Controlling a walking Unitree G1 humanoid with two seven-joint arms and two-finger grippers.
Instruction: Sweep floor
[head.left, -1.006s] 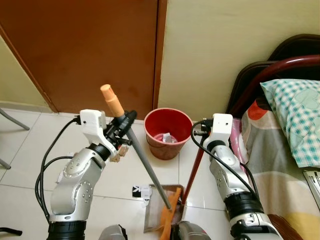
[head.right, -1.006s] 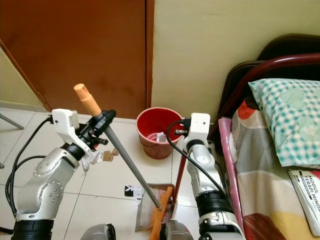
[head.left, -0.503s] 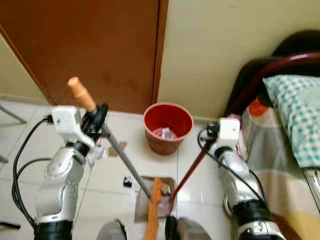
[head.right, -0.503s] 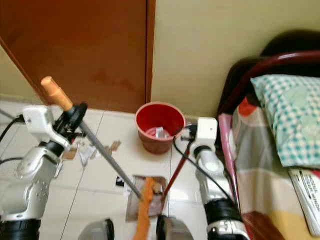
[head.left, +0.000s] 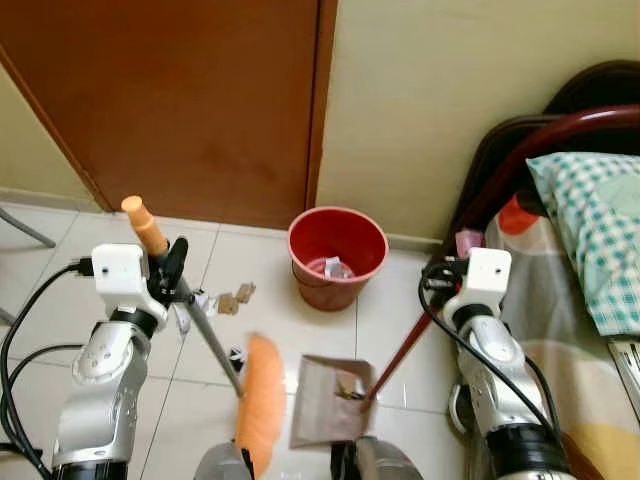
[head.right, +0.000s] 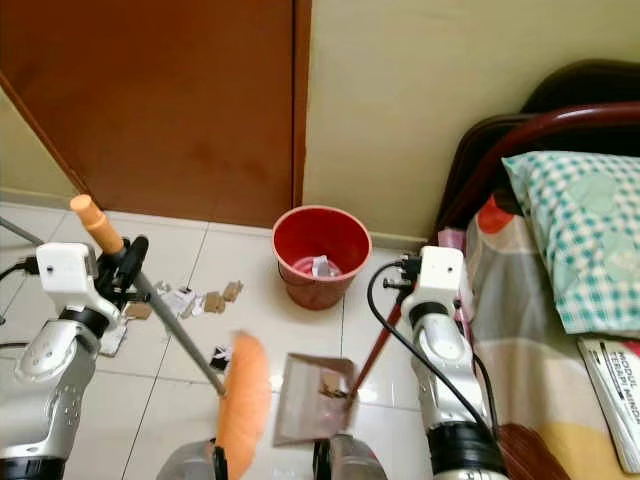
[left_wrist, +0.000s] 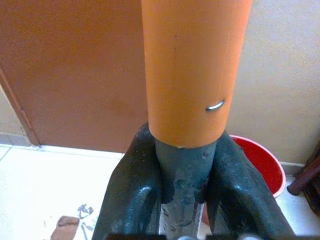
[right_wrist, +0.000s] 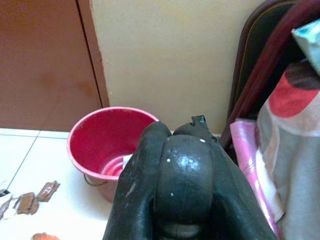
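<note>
My left gripper (head.left: 172, 270) is shut on the grey broom shaft (head.left: 207, 338) just below its orange cap (left_wrist: 192, 65). The orange broom head (head.left: 258, 402) hangs blurred over the white tiles, left of the dustpan (head.left: 322, 408). The dustpan lies on the floor with a few scraps (head.left: 349, 386) inside. Its dark red handle (head.left: 402, 350) rises to my right gripper (head.left: 440, 284), which is shut on it. Paper and cardboard scraps (head.left: 228, 300) lie on the tiles near the door. A red bucket (head.left: 337, 256) with litter in it stands by the wall.
A brown door (head.left: 180, 100) and cream wall close the far side. On the right is a bed with a checked pillow (head.left: 592, 230) and a dark red frame (head.left: 520, 150). A black-and-white scrap (head.left: 236, 354) lies by the broom shaft.
The broom head has swung left out of the dustpan and my left arm has dropped left. My right arm has shifted right with the dustpan handle. The camera has also moved.
</note>
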